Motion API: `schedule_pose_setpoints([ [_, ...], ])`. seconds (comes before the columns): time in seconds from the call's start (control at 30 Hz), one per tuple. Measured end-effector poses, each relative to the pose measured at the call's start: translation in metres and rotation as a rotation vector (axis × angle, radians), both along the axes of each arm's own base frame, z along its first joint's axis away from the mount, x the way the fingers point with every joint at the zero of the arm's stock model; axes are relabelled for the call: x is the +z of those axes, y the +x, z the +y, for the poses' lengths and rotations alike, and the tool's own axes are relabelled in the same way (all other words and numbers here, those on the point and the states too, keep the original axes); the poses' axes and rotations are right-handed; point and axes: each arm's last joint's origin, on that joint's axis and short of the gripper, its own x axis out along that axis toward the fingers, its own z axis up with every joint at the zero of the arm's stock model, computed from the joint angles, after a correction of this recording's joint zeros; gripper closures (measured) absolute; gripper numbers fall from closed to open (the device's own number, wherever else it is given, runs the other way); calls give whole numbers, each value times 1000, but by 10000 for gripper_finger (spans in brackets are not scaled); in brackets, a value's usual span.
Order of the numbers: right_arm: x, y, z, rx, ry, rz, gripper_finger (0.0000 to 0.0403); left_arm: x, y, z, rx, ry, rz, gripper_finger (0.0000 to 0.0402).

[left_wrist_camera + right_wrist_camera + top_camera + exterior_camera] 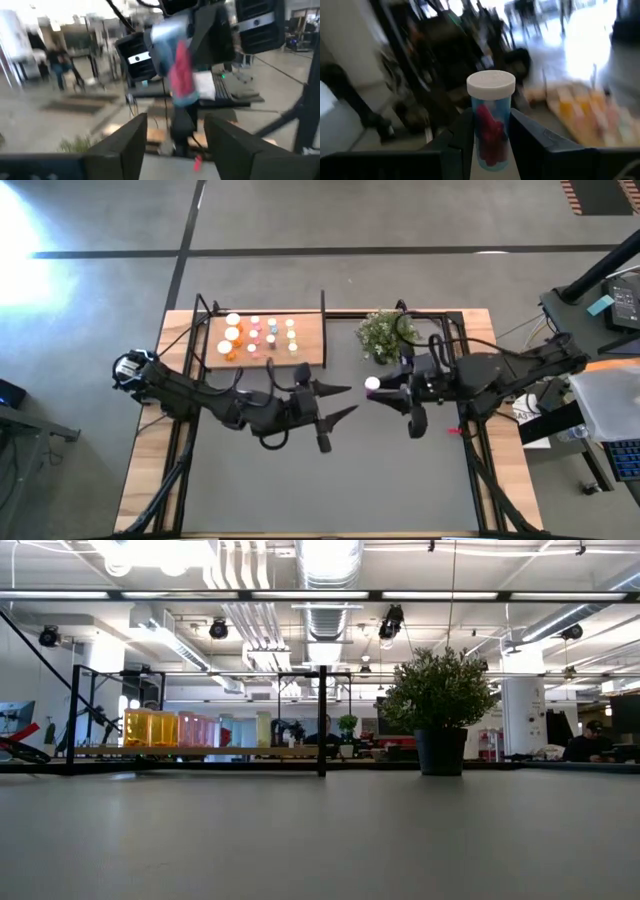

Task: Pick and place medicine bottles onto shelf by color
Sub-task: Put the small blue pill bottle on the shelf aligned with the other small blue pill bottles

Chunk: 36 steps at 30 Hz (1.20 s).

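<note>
Pale-blue, white-capped bottle (490,125) with red contents sits clamped in right gripper (487,131) jaws; left gripper (345,402) jaws apart, empty.

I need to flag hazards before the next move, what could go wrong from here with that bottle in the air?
1. The right gripper holds the red bottle by its upper body above the table mat; a slip would likely drop it.
2. The left gripper, fingers apart, is close in front; the two could collide.
3. The shelf is crowded; placing may topple neighbours.
</note>
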Motion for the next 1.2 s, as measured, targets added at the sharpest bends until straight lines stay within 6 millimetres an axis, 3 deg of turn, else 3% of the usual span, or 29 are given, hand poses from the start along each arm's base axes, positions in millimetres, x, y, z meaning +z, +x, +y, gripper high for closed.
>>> schedule_pose_setpoints([
  [0.27, -46, -6, -3, -132, 133, 448, 305, -21, 6, 15, 18, -260, 107, 187],
  [0.43, -66, 11, 4, -116, 98, 559, 305, -38, 17, 20, -47, -395, 165, 187],
  [0.6, -82, 26, 11, -75, 69, 634, 305, -48, 22, 18, -67, -391, 204, 187],
  [1.2, -75, 35, 14, 0, -53, 521, 305, -50, 22, 17, -83, -253, 264, 187],
])
